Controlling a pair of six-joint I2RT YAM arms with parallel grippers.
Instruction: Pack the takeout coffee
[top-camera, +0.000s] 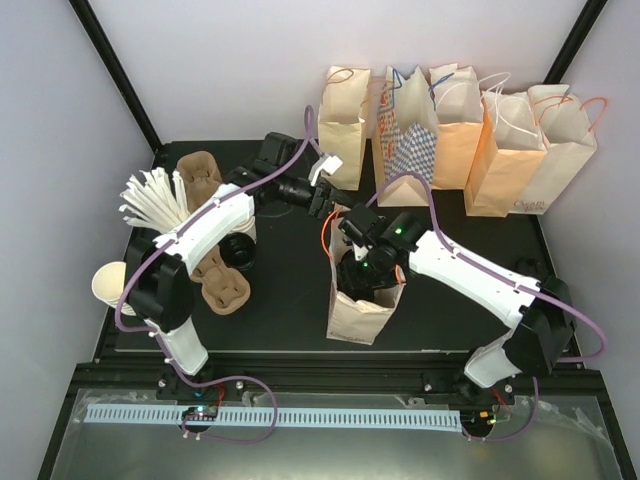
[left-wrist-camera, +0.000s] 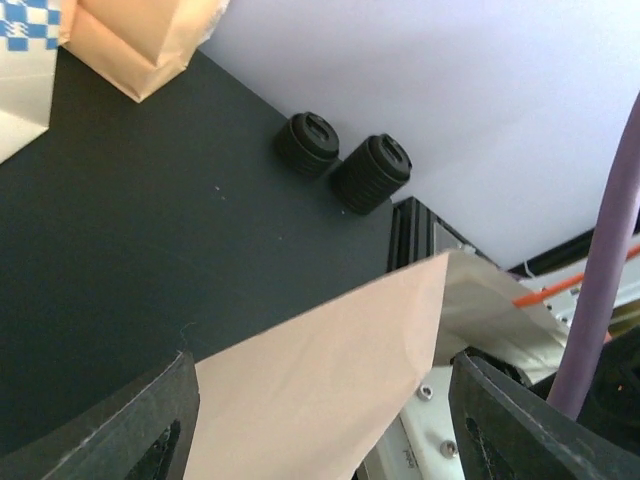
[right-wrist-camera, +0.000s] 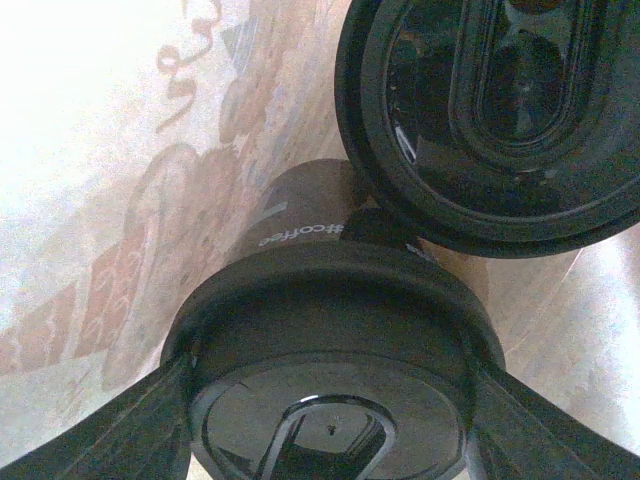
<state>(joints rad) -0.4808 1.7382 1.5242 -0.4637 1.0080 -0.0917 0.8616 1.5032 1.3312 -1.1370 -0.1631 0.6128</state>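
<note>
**Lidded cup gripped inside the kraft bag**

At the left of the black bench (top-camera: 290, 280), a cream paper cup (top-camera: 108, 283), a fan of flat white sticks (top-camera: 150, 200) and brown moulded-pulp carriers (top-camera: 218, 285) crowd around a stack of black lids (top-camera: 238, 252). The left hand (top-camera: 322, 197) hovers at the far corner of the creased kraft paper bag (top-camera: 358, 315), fingers spread wide, gripping nothing. The right hand (top-camera: 368, 268) reaches down inside that bag, clamped on the glossy round black lid of the takeout coffee (right-wrist-camera: 330, 330). A second lidded cup (right-wrist-camera: 500, 110) sits just beside it. Handled paper bags (top-camera: 450, 140) line the far edge.
</note>
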